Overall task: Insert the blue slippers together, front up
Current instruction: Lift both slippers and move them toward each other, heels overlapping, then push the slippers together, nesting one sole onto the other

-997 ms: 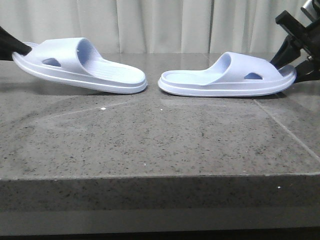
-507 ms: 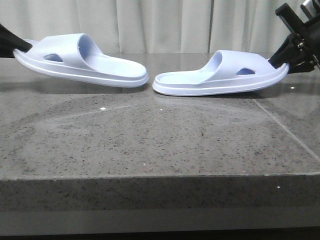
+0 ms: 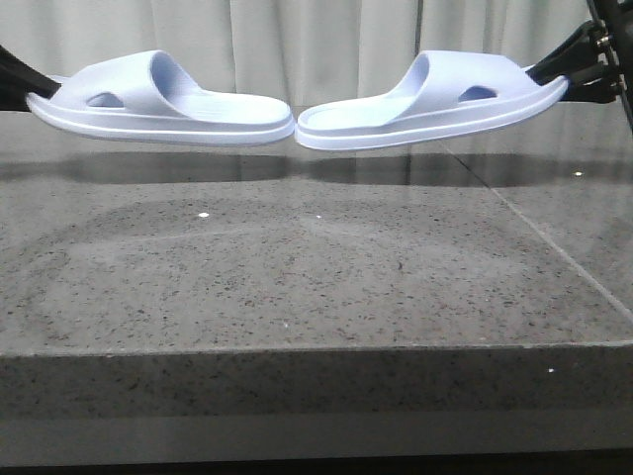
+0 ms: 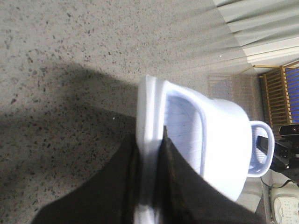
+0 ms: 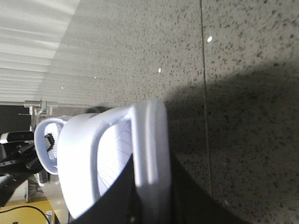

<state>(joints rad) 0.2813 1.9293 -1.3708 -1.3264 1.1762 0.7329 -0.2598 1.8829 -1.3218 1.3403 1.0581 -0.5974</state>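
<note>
Two pale blue slippers hang above the grey stone table (image 3: 297,277), heel ends facing each other and almost touching at the middle. My left gripper (image 3: 28,91) is shut on the toe-end sole rim of the left slipper (image 3: 198,114). My right gripper (image 3: 566,79) is shut on the toe-end rim of the right slipper (image 3: 396,114), which tilts up toward the right. In the left wrist view the gripper (image 4: 152,158) pinches the left slipper's sole edge (image 4: 219,135). In the right wrist view the gripper (image 5: 152,186) pinches the right slipper's sole edge (image 5: 149,140).
A pale curtain (image 3: 297,49) hangs behind the table. The table's front edge (image 3: 297,348) runs across the near side. A seam in the stone (image 3: 554,247) runs diagonally on the right.
Both slippers have been lifted off the table and raised. Their heel ends have come closer together, and the left slipper has levelled out.
</note>
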